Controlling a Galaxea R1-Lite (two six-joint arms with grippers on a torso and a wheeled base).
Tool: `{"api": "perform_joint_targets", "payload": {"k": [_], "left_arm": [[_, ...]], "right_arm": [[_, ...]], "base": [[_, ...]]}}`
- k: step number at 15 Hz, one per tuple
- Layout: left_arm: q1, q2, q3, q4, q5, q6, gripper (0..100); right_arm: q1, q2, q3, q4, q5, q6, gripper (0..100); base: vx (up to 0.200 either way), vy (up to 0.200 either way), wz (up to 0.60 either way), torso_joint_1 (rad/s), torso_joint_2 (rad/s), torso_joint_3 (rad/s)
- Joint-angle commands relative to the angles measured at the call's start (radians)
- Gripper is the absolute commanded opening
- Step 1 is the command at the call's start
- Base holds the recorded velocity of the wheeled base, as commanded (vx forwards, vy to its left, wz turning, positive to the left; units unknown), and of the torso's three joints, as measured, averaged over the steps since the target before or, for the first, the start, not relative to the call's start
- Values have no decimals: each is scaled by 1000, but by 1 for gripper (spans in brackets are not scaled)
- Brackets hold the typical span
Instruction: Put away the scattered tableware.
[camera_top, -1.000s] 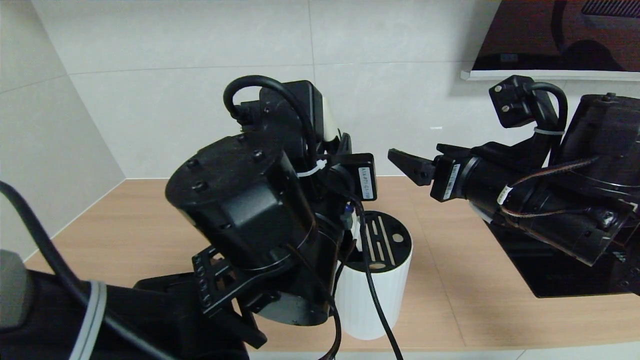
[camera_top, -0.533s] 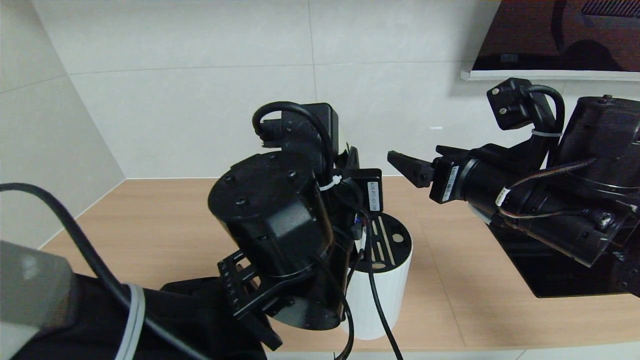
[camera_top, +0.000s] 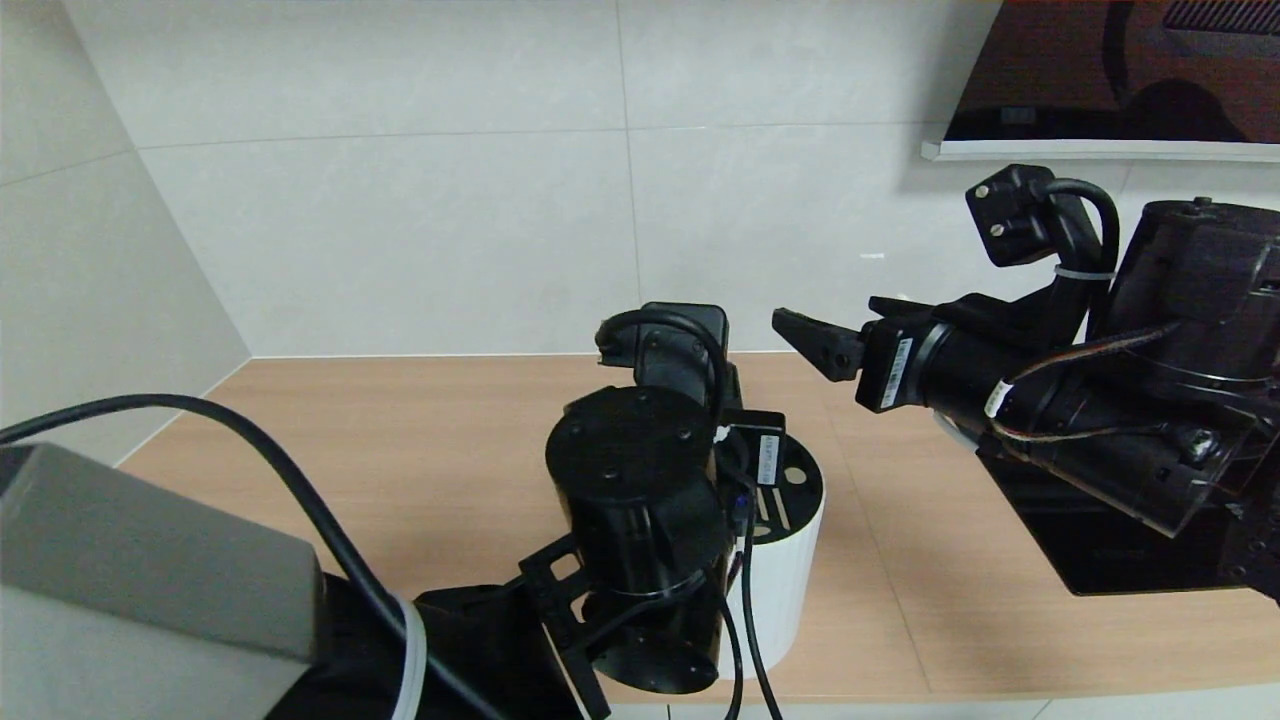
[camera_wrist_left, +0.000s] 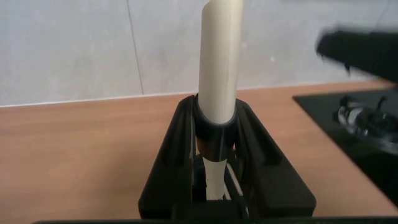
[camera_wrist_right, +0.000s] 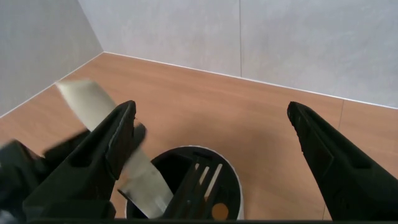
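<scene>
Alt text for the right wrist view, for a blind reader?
The open right claw hangs above a round holder with a black slotted top on a wooden counter. A cream utensil slants down to the holder's rim, passing behind the claw.

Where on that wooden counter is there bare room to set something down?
The widest bare stretch of counter lies between the white holder and the wall corner on the left. A narrower strip runs between holder and black cooktop. It is crowded above the holder: the left claw grips a cream-handled utensil, and the open right claw hovers there.
</scene>
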Motion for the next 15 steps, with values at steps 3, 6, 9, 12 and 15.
{"api": "perform_joint_targets", "payload": {"k": [3,6,9,12,15], "left_arm": [[0,48,1,-3,1,-7,0],[1,94,3,-6,4,-15,0],[1,106,15,-8,1,-24,0],[1,114,14,-8,1,-25,0],[1,114,11,-13,3,-25,100]], "right_arm": [[1,9,0,-2,0,0,100],[-1,10,2,-2,0,-1,100],[1,12,0,-2,0,-1,100],[-1,12,2,-2,0,0,100],[1,12,2,-2,0,-1,100]], "base": [[0,0,0,0,0,0],[0,0,0,0,0,0],[0,0,0,0,0,0],[0,0,0,0,0,0],[0,0,0,0,0,0]]}}
